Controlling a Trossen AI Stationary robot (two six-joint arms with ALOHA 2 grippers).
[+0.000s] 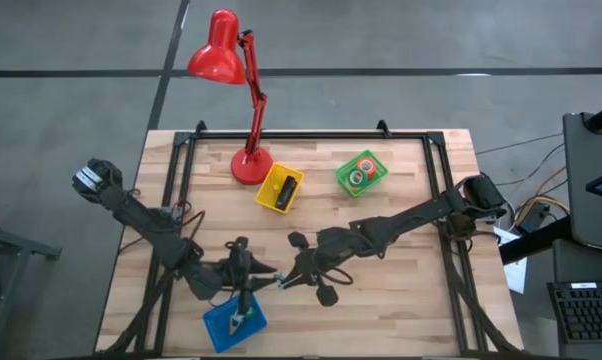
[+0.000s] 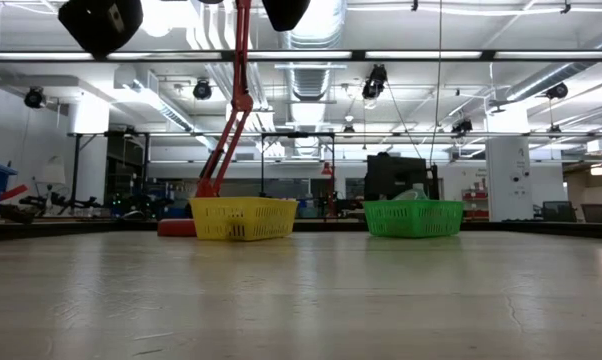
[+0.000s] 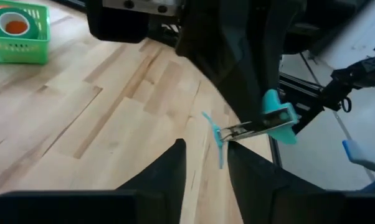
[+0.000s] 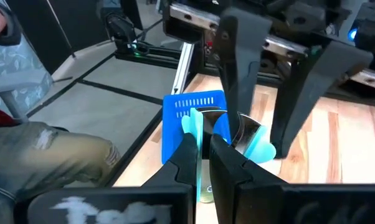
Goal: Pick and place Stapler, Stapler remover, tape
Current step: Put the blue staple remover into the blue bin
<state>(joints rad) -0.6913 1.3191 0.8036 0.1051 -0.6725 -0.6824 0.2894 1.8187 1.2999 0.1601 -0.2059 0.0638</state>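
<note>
Two robot grippers meeting at a staple remover (image 3: 253,127) just beyond the blue basket (image 1: 231,325).
Right gripper (image 4: 203,140) clamped tight on one turquoise handle of the staple remover, just past the blue basket's far rim. Left gripper (image 3: 206,149) facing it, fingers parted, the remover's other turquoise wing at the gap between the tips, contact unclear. Black stapler (image 1: 288,190) in a yellow basket (image 1: 269,196) well beyond the blue basket; tape (image 1: 359,175) rolls in a green basket (image 1: 379,165), farther off to the right.
</note>
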